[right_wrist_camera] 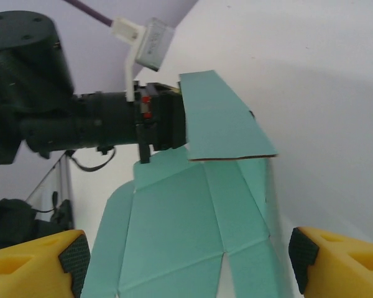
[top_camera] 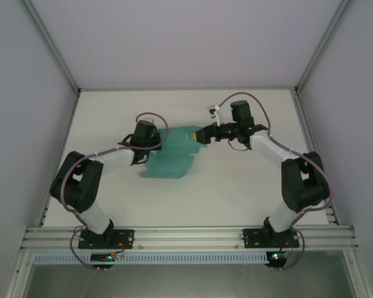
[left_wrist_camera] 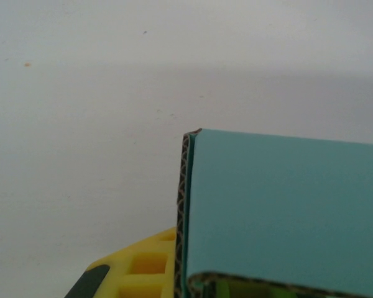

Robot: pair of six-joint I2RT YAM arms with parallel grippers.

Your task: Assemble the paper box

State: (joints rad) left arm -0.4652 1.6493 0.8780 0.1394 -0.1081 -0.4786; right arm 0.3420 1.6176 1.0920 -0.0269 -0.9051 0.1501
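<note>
The paper box (top_camera: pixel 171 160) is a flat teal die-cut sheet with creases and flaps, lying mid-table. My left gripper (top_camera: pixel 156 141) is at its left edge and is shut on a flap. In the left wrist view the teal card (left_wrist_camera: pixel 286 205) shows its corrugated edge pinched beside a yellow finger (left_wrist_camera: pixel 140 273). From the right wrist I see the sheet (right_wrist_camera: pixel 186 230) spread out, with one flap (right_wrist_camera: pixel 221 118) lifted by the left gripper (right_wrist_camera: pixel 165 121). My right gripper (right_wrist_camera: pixel 189 264) is open, its yellow fingers (right_wrist_camera: pixel 37 267) held well above the table at the sheet's back right.
The white table (top_camera: pixel 236 192) is bounded by grey walls and aluminium posts at the back corners. A metal rail (top_camera: pixel 186 236) carries both arm bases at the near edge. A camera on a white bracket is mounted on the left arm's wrist.
</note>
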